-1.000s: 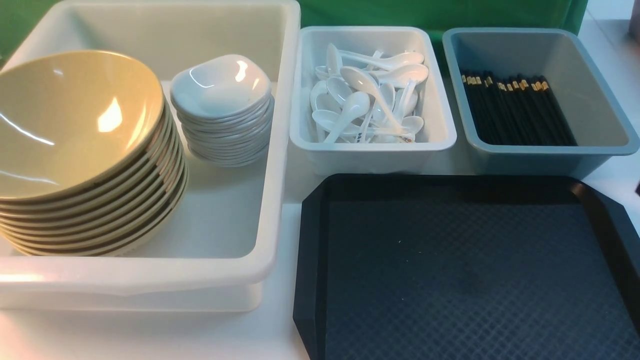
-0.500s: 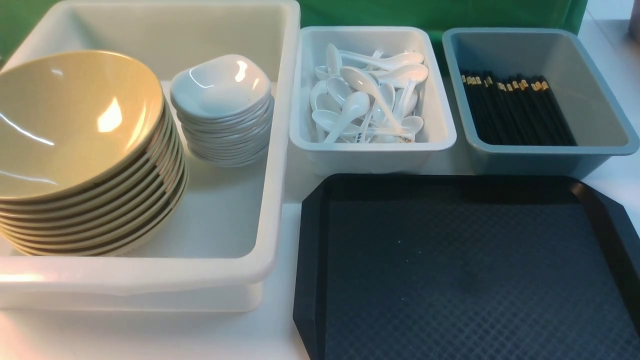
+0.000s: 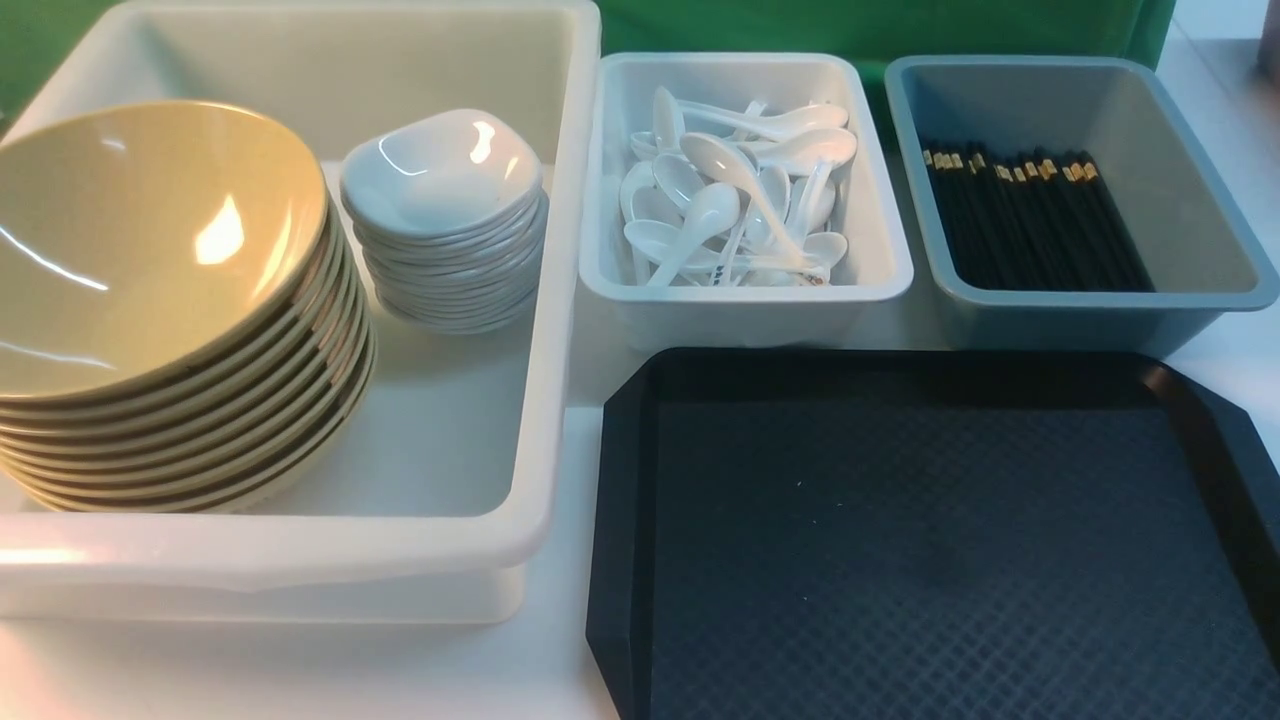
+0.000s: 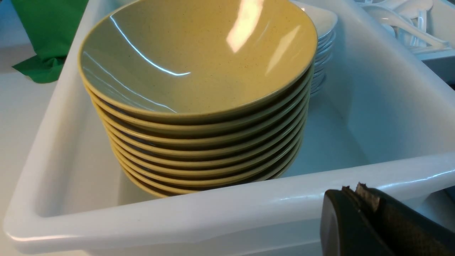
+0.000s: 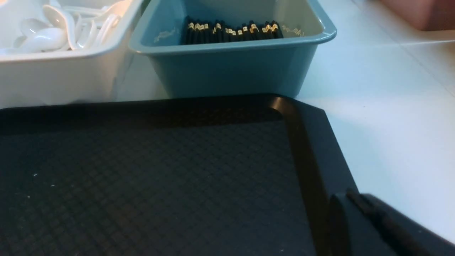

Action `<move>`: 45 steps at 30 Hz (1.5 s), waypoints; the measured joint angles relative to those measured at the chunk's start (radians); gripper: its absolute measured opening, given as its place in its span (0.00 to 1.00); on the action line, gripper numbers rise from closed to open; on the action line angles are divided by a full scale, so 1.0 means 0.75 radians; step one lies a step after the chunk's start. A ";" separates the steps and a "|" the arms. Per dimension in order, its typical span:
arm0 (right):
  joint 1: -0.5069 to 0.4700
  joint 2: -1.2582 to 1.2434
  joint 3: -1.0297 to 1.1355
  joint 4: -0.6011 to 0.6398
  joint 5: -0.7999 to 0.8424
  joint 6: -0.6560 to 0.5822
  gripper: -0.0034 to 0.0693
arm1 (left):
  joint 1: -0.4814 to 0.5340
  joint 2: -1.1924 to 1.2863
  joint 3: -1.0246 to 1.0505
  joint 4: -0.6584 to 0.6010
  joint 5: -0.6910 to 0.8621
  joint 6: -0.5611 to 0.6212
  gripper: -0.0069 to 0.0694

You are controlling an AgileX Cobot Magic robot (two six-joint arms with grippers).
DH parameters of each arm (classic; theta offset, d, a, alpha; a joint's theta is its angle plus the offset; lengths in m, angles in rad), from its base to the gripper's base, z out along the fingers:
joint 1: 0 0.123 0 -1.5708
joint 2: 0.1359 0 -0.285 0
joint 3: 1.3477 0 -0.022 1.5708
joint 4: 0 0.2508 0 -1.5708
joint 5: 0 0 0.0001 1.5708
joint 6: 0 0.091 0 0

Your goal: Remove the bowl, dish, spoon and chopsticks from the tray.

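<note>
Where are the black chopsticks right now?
In the front view, the chopsticks lie in the blue-grey tub on the right, beside the white tub of spoons and just beyond the black tray.

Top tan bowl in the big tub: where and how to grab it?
I'd pinch the top bowl by its rim on the side facing the dishes, coming from above, one finger inside, one out. That rim is raised and the wall is wide and sloping. The rims below sit close, so keep the outer finger shallow or it may catch the next bowl.
</note>
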 joint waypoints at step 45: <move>0.000 0.000 0.000 0.000 0.000 0.001 0.11 | 0.441 -0.148 0.715 -0.301 -1.166 0.177 0.08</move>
